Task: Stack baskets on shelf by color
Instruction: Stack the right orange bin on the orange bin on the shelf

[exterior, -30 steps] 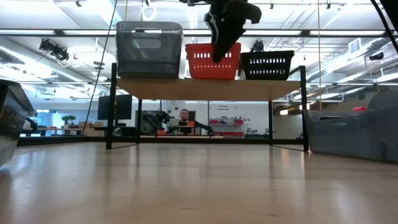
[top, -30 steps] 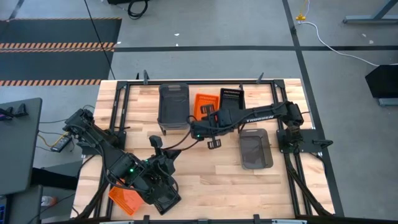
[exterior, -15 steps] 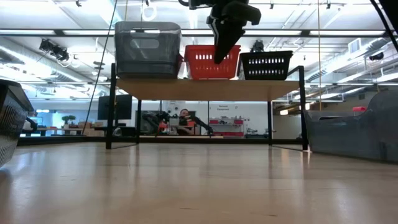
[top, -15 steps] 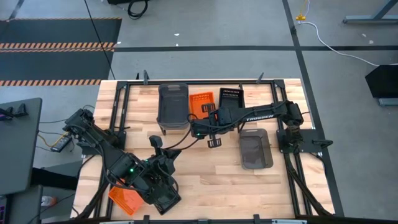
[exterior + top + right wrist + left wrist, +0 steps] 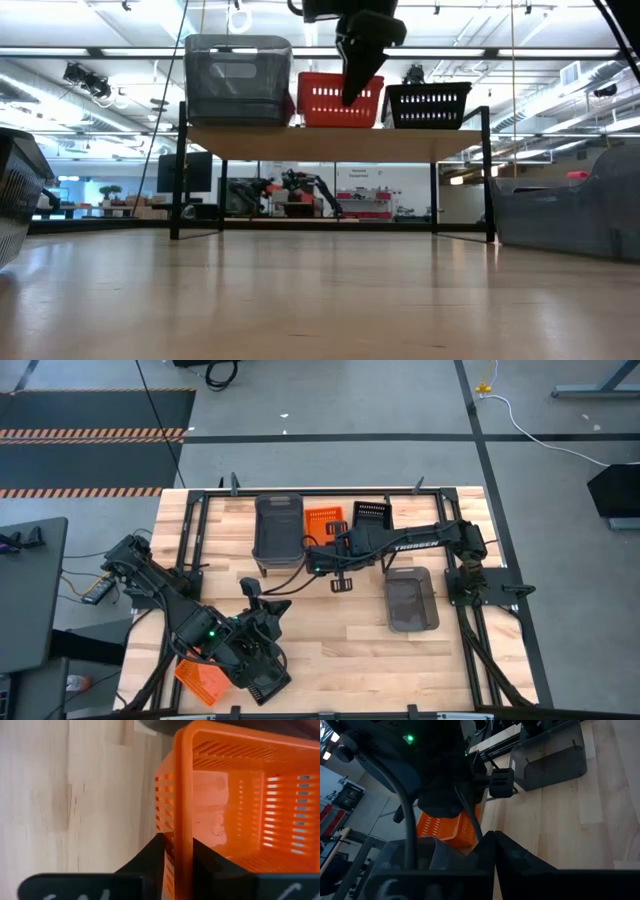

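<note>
The shelf [image 5: 335,142] stands at the table's far side. A grey basket [image 5: 238,80] rests on its left part, an orange basket [image 5: 325,100] on the middle and a black basket [image 5: 428,105] on the right. My right gripper [image 5: 320,550] is shut on the orange basket [image 5: 235,795] at its near end. My left gripper [image 5: 258,660] is raised at the table's near left, over another black basket [image 5: 268,683], which also shows at the low view's left edge [image 5: 15,190]. My right gripper pinches the orange basket's near end wall at its rim [image 5: 181,837], one finger inside the basket and one outside. The fingers come from above, slanting down from the near side. The basket stands upright, its bottom on the shelf. My left gripper is shut well above the table and holds nothing.
A grey basket [image 5: 410,600] lies on the table at the right, in front of the shelf. An orange basket [image 5: 198,682] lies at the near left beside my left arm. The table's middle shows bare wood [image 5: 340,640].
My right gripper has gone toward the table's far edge, still shut on the orange basket. The basket has slid farther back along the shelf, between the grey and the black one, and stays upright.
</note>
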You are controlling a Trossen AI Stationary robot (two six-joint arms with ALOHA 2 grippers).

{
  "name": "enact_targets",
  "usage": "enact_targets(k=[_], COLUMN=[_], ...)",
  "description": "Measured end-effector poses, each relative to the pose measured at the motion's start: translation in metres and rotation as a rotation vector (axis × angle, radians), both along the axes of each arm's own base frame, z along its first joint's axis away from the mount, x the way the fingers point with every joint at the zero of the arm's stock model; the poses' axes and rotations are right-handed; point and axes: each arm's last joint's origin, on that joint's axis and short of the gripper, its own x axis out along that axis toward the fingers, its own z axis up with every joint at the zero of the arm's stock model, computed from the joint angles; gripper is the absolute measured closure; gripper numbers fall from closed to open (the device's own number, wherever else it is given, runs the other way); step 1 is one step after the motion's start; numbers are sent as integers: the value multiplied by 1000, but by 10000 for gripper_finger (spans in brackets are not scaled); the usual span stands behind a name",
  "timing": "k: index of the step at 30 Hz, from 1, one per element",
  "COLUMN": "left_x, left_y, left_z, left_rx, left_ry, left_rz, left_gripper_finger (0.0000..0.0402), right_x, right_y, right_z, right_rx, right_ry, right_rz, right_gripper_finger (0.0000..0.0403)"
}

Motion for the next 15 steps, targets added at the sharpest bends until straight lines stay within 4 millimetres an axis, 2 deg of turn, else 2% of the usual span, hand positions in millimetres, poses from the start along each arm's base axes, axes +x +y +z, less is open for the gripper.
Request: enact_targets(k=[15], left_x=[0], left_y=[0], left_z=[0], left_rx=[0], left_ry=[0], left_rz=[0], left_gripper_finger=[389], right_x=[5], right_y=[1], right_z=[1], right_rx=[62], right_ry=[-111], right_rz=[-127], right_gripper_finger=[333])
